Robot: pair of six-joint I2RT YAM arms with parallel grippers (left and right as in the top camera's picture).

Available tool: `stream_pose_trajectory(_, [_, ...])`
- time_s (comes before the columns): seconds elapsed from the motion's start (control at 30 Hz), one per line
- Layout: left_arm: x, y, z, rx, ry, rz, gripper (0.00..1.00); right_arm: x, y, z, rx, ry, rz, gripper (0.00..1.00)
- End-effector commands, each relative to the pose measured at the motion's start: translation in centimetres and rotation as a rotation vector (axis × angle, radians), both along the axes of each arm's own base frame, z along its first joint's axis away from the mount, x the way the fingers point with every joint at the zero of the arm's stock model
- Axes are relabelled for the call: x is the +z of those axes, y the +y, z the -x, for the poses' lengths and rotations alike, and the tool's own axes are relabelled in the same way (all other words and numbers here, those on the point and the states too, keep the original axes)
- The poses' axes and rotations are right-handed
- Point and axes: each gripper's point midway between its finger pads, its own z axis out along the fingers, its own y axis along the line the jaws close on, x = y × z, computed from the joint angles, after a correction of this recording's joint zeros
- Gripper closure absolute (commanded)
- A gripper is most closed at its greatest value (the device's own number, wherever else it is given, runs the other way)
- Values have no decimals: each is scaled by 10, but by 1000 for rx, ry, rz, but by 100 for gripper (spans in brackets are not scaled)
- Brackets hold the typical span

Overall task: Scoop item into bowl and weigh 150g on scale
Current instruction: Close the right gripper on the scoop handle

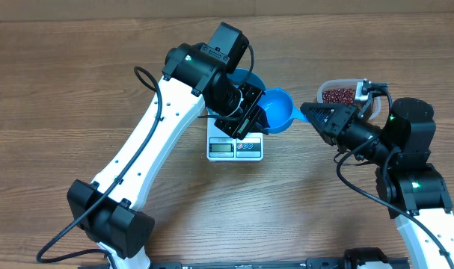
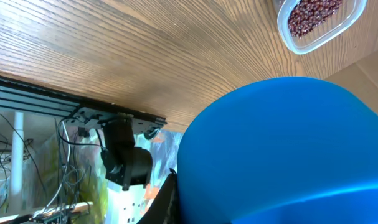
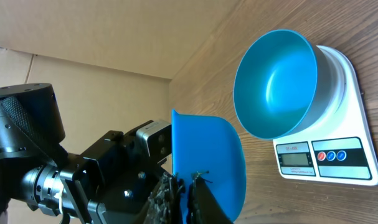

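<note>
Blue plastic scoop (image 1: 277, 110) hangs above the wooden table (image 1: 77, 90) between the two arms. The left end effector (image 1: 250, 113) is clamped on the scoop's rim, and the right end effector (image 1: 309, 113) is pinched together on the opposite, handle side. The bowl (image 3: 276, 84) sits on the scale (image 1: 235, 148), just beside the scoop. The beans (image 1: 336, 95) lie in a clear tub (image 2: 357, 15) near the right arm, apart from the scale.
</note>
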Motion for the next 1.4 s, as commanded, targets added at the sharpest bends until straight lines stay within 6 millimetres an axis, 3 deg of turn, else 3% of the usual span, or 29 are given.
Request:
stream_pose_trajectory(0.0, [1, -4, 1, 6, 18, 7, 96, 10, 3, 1, 22, -36, 1, 94])
stream_pose_trajectory(0.43, [0, -4, 0, 7, 16, 4, 93, 10, 4, 2, 30, -45, 12, 96])
stream_pose_trajectory(0.53, [-1, -3, 0, 2, 7, -1, 74, 10, 4, 2, 30, -45, 12, 96])
stream_pose_trajectory(0.6, [-3, -1, -2, 0, -9, -16, 46, 10, 4, 2, 30, -45, 12, 96])
stream_pose_trajectory(0.63, [-3, -1, -2, 1, -11, -18, 36, 10, 3, 2, 29, -45, 12, 96])
stream_pose_trajectory(0.67, [-3, -1, -3, 1, -11, -18, 34, 10, 3, 2, 29, -45, 12, 96])
stream_pose_trajectory(0.83, [-2, -2, -2, -1, -6, -8, 41, 10, 3, 2, 30, -47, 15, 96])
stream_pose_trajectory(0.9, [0, -3, -1, -12, -8, 4, 50, 7, 1, 1, 16, -38, 26, 96])
stream_pose_trajectory(1.0, [-2, 0, -3, -16, -35, -15, 57, 2, -1, 1, 10, -30, 44, 96])
stream_pose_trajectory(1.2, [6, 13, -10, -5, -118, -49, 57, -2, -5, -1, -18, -20, 62, 96])
stream_pose_trajectory(1.37, [31, 26, -21, -55, -296, -46, 49, -6, -7, -4, -28, -17, 82, 96])
